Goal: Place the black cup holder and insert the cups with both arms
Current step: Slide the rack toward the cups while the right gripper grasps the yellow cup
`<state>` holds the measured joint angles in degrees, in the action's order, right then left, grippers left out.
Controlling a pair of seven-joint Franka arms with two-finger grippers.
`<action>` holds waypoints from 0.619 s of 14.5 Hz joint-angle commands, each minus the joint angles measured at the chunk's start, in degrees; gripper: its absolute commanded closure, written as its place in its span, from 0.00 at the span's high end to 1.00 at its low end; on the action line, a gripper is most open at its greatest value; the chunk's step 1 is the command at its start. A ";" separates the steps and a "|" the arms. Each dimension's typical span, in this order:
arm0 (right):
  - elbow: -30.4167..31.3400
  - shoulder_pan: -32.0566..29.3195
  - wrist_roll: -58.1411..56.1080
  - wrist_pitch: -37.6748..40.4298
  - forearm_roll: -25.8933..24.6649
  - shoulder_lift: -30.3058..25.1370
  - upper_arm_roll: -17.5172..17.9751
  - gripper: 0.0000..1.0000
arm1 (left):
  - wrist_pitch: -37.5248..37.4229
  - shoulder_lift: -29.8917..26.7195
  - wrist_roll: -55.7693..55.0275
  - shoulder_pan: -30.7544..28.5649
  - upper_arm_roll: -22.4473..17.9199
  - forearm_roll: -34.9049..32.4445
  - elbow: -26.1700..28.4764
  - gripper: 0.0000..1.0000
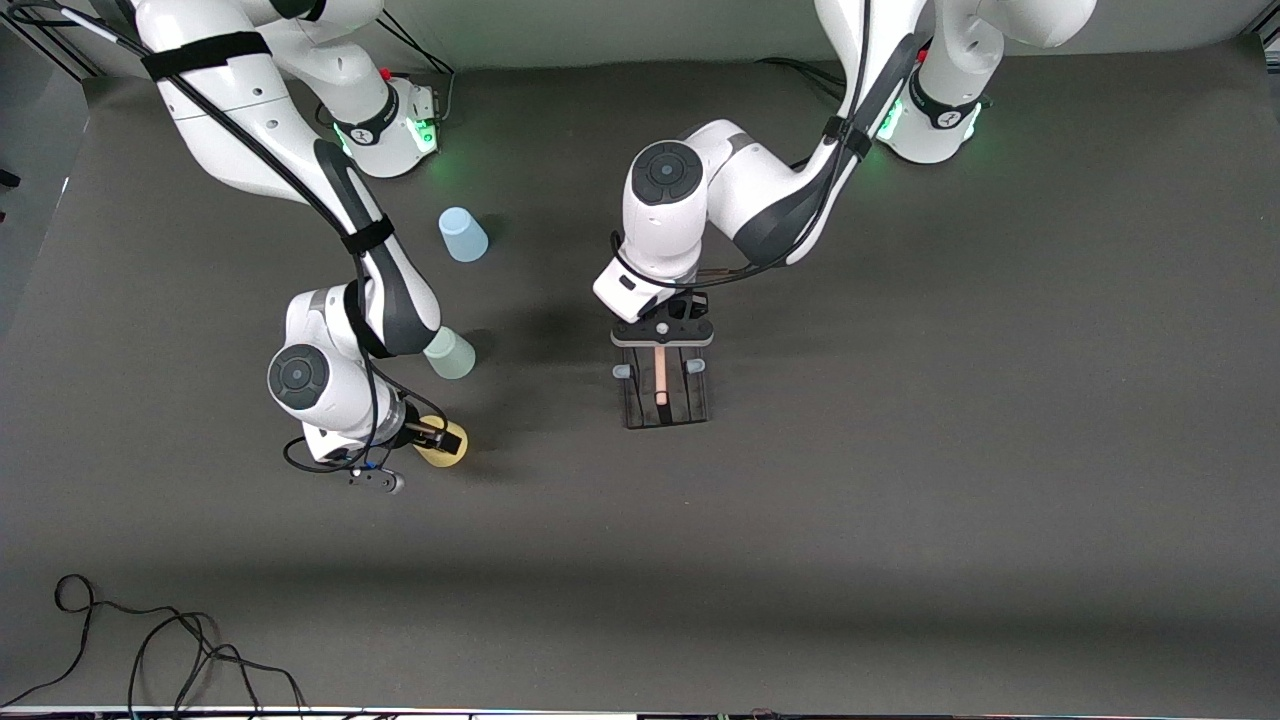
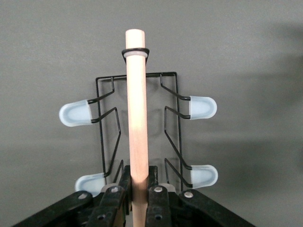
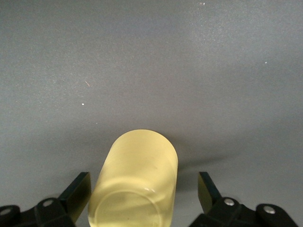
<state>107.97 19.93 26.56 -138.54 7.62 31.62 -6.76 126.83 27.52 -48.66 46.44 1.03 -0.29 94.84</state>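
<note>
**Ann:** Down at lower left of the front frame, the right tool sits spread around the yellow cup on the surface, fingers either side, apparently not touching it yet. Light, thin plastic: squeeze mid-wall, gently.

**Ben:** Centre frame, the left tool is pinching the wooden rod of the black cup holder. Stiff wire, fairly light I'd judge. The blue cup and green cup wait at upper left.
</note>
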 commanded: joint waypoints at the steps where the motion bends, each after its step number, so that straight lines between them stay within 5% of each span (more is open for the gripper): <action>1: 0.22 0.11 -1.68 0.20 1.61 -0.77 0.25 0.98 | 0.08 -0.89 -0.39 1.20 -0.85 -0.41 0.52 0.00; 3: 0.48 0.19 -1.86 1.25 1.61 -0.77 0.43 0.83 | 0.17 -0.89 0.49 0.76 -0.77 -0.41 0.35 0.00; 5: 0.48 0.19 -1.95 1.35 1.61 -0.85 0.43 0.49 | 0.26 -0.80 1.28 1.11 -0.85 -0.76 0.34 0.74; 7: 0.40 0.11 -1.95 1.43 1.61 -1.12 0.43 0.21 | -0.35 -0.45 1.55 1.02 -0.85 -1.29 0.35 0.86; 9: 0.05 0.19 -1.34 2.83 1.61 -2.60 0.43 0.13 | -1.06 -0.53 2.59 0.76 -0.85 -1.64 0.35 1.00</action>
<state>107.91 19.96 26.49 -137.95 7.75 31.41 -6.26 126.59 27.53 -47.51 46.61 0.94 -1.07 94.84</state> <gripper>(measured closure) 0.322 0.392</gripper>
